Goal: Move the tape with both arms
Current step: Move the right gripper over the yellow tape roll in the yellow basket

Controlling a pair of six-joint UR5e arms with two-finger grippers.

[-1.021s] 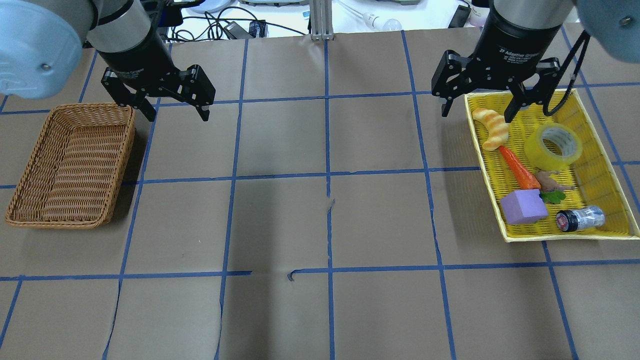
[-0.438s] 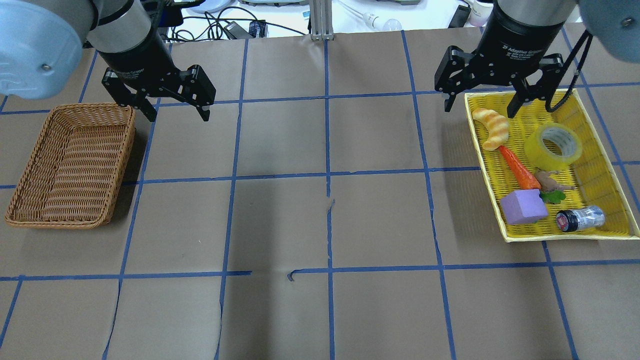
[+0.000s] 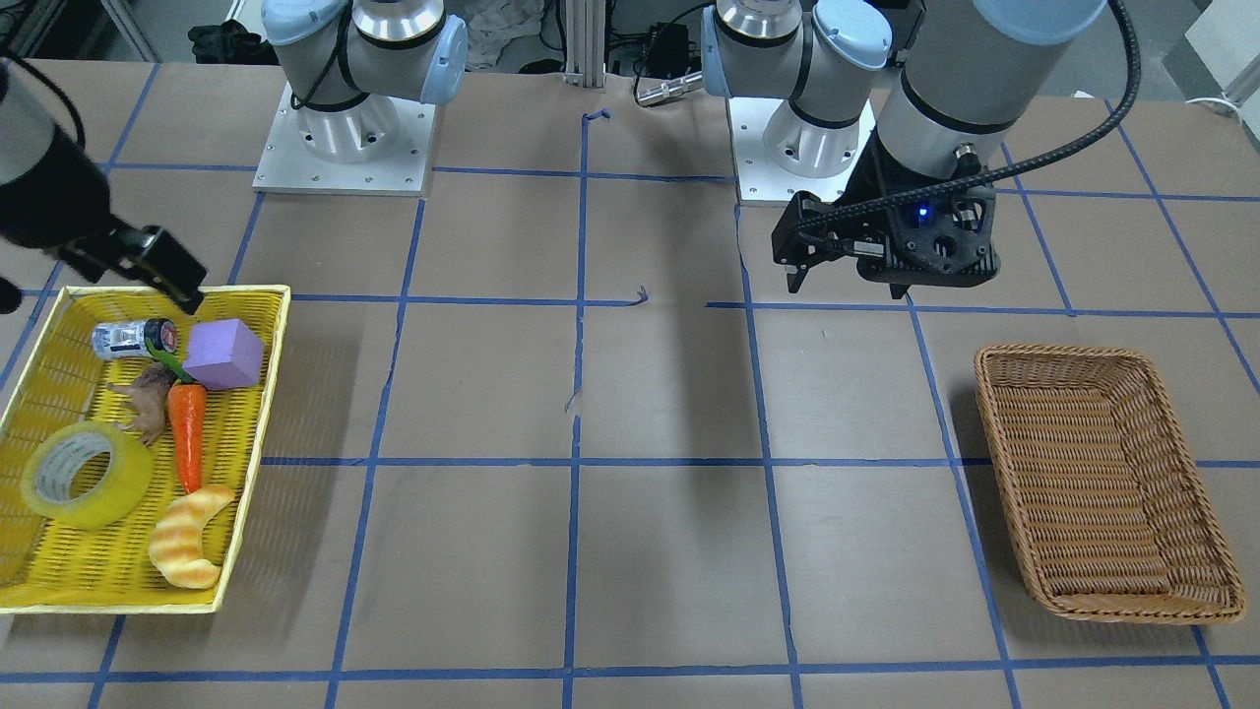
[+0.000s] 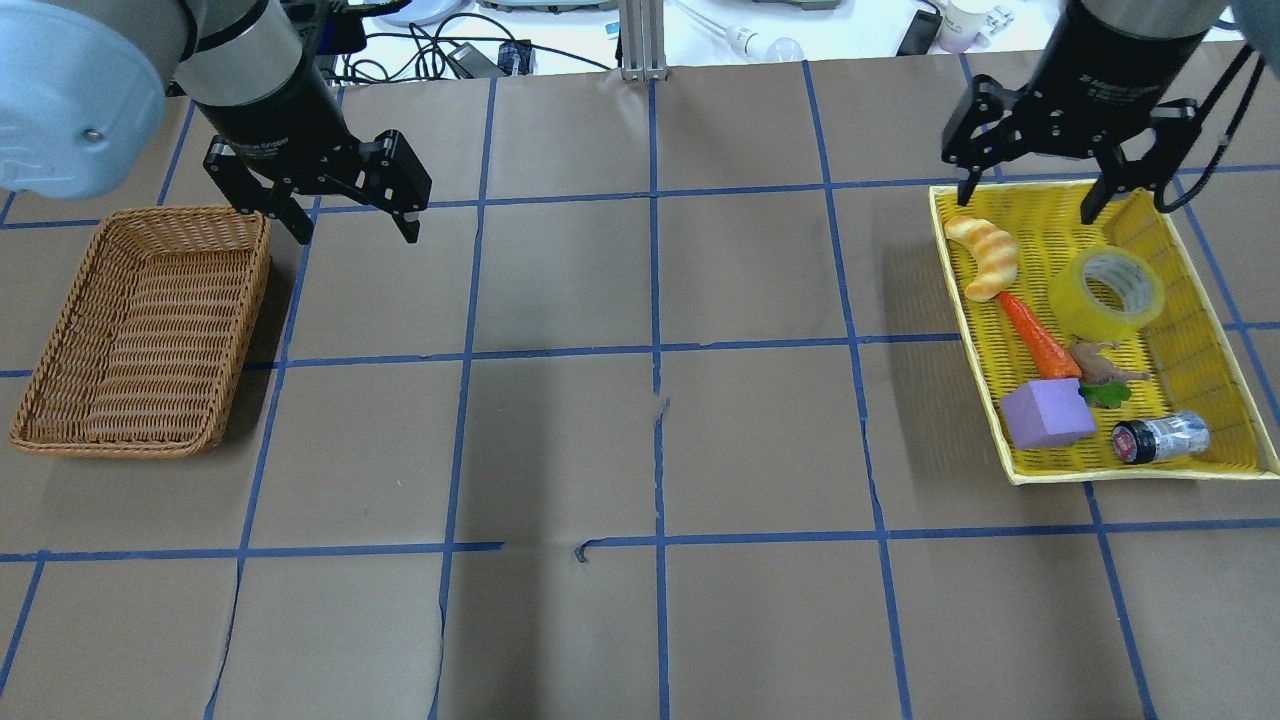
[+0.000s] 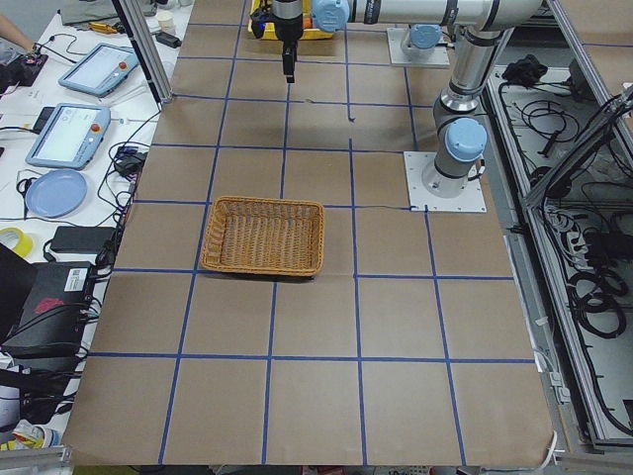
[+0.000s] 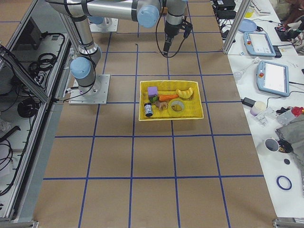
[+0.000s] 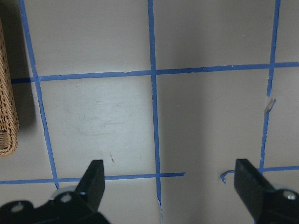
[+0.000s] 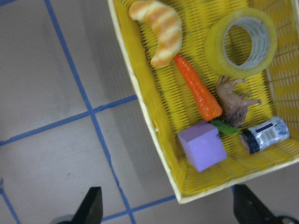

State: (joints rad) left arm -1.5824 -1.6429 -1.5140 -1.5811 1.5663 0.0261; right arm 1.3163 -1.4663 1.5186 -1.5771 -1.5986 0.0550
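While tape point(image 4: 1106, 290) lies in yellow tray point(image 4: 1192, 345), right jaws spread

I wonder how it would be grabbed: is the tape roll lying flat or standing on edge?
Lying flat: the tape has its hole facing up, showing the grey core, in the yellow tray.

Both arms: silver-grey tubular links with light blue, rounded joint caps.

Left arm point(image 4: 245, 55): the large cap point(image 4: 60, 90) shows one small screw. A black corrugated cable point(image 3: 1083, 133) runs along the wrist link.

Left end effector point(image 4: 355, 232): matte black with two angular fingers. White lettering on the collar is too small to read. There is a blue light point(image 3: 922, 209) on the body.

Right arm point(image 6: 109, 8) and right end effector point(image 4: 1028, 205): same build, with a black cable loop.

Base plates point(image 3: 295, 167): square and silver, with small screws at the edges.
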